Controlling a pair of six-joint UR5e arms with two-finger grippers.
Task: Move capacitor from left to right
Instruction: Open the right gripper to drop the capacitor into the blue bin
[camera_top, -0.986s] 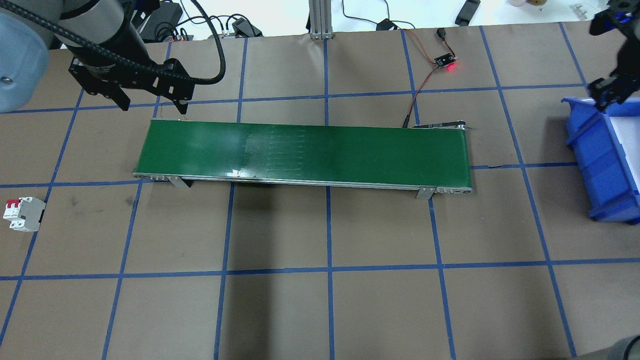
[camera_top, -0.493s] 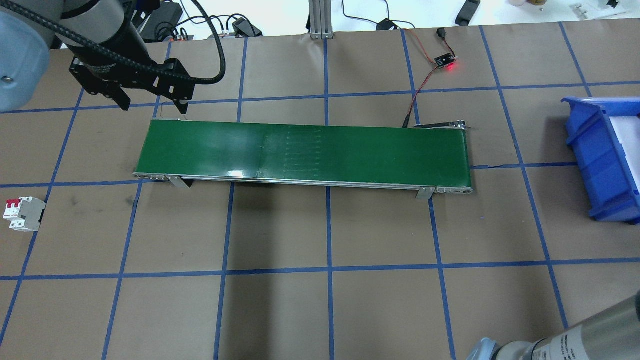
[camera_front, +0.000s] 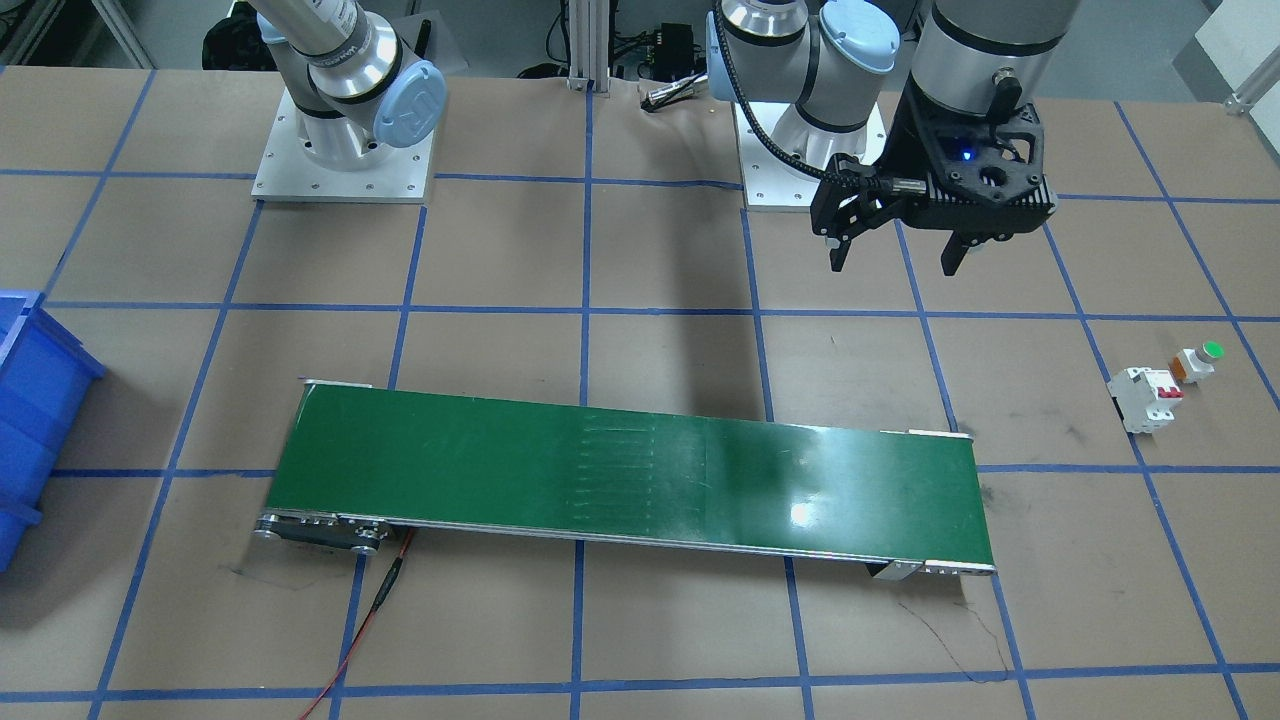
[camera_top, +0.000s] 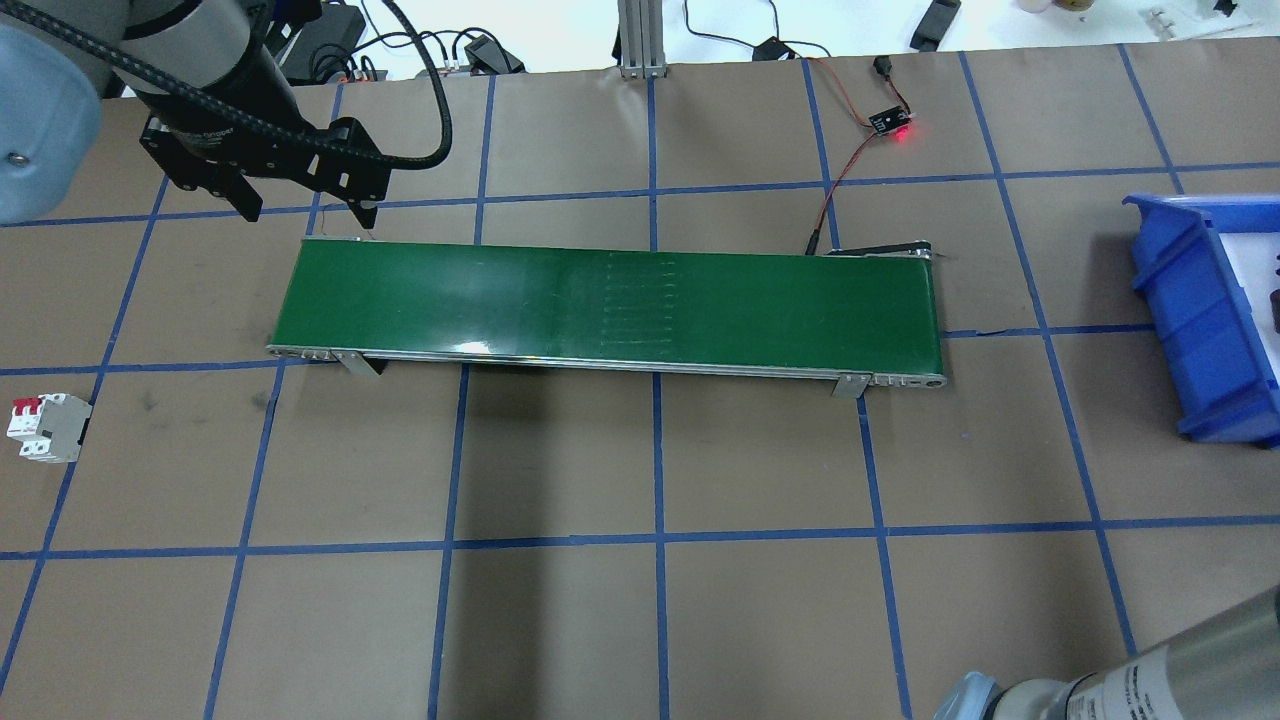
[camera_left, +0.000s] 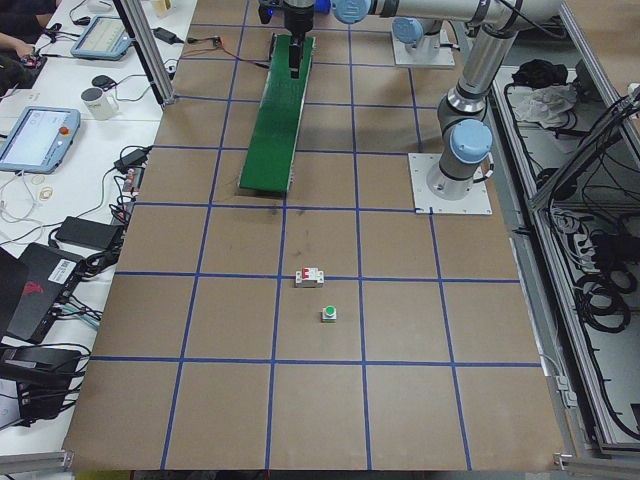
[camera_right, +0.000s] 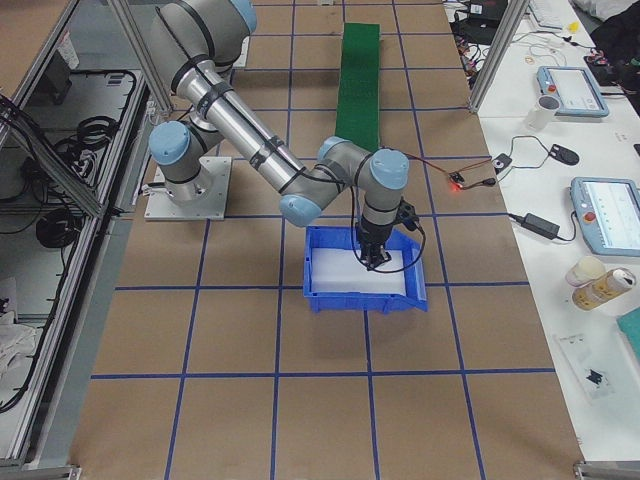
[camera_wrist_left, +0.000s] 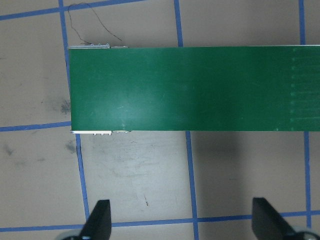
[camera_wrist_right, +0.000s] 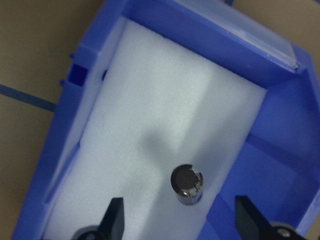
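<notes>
The capacitor (camera_wrist_right: 186, 184), a small dark cylinder, stands on end on the white foam inside the blue bin (camera_wrist_right: 280, 165). My right gripper (camera_wrist_right: 181, 220) hangs over it, open, with one finger on each side and neither touching it. In the exterior right view the right gripper (camera_right: 373, 258) reaches down into the bin (camera_right: 365, 298). My left gripper (camera_top: 305, 210) is open and empty, hovering over the left end of the green conveyor belt (camera_top: 610, 300). It also shows in the front-facing view (camera_front: 896, 258).
A white breaker with red switches (camera_front: 1145, 398) and a green-capped button part (camera_front: 1200, 360) lie on the table's left side. A small sensor board with a red light (camera_top: 890, 125) sits behind the belt, with a wire running to it. The blue bin (camera_top: 1190, 300) stands at the right edge.
The right gripper left the bin's far corner and dropped out of the overhead view. The seam marks on the belt shifted to the right. The left arm has not moved.
</notes>
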